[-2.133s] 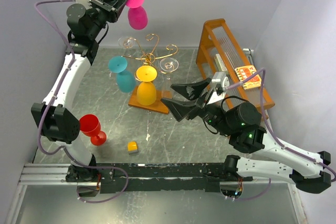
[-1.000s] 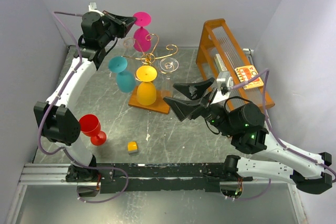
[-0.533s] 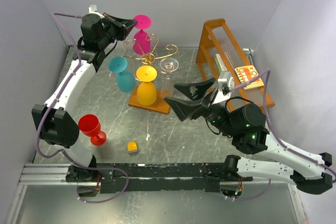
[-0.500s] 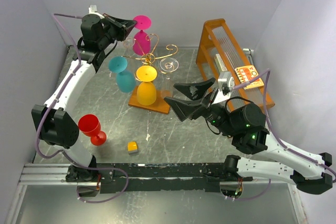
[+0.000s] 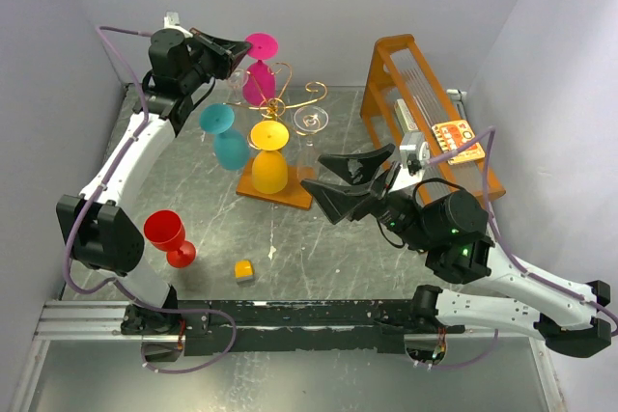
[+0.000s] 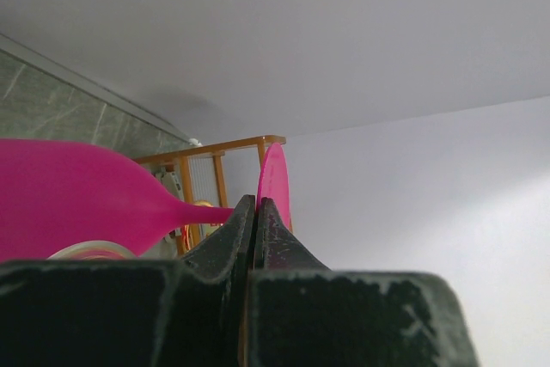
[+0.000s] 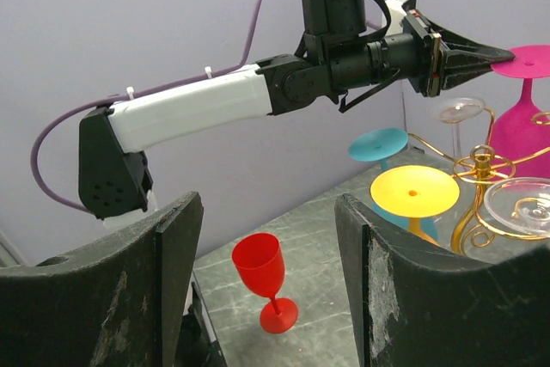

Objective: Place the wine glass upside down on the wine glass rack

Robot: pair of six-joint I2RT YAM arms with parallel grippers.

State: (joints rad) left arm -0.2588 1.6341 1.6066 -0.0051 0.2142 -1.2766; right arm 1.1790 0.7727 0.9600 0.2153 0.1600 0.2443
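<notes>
grey tabletop point(image 5: 319, 248) below. my left gripper point(image 5: 239, 49) clamps the inverted wine glass point(image 5: 257, 82) over the rack point(image 5: 277, 105); hooking seems unfinished. right gripper point(image 5: 316, 174) gapes.

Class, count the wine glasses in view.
6: pink glass in the left tool; teal, yellow and two clear glasses at the rack; red glass upright on the table. Others may hide.

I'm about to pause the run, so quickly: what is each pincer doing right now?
Left pincer: shut on the foot rim of the pink wine glass, which is upside down.
Right pincer: open, holding nothing.
</notes>
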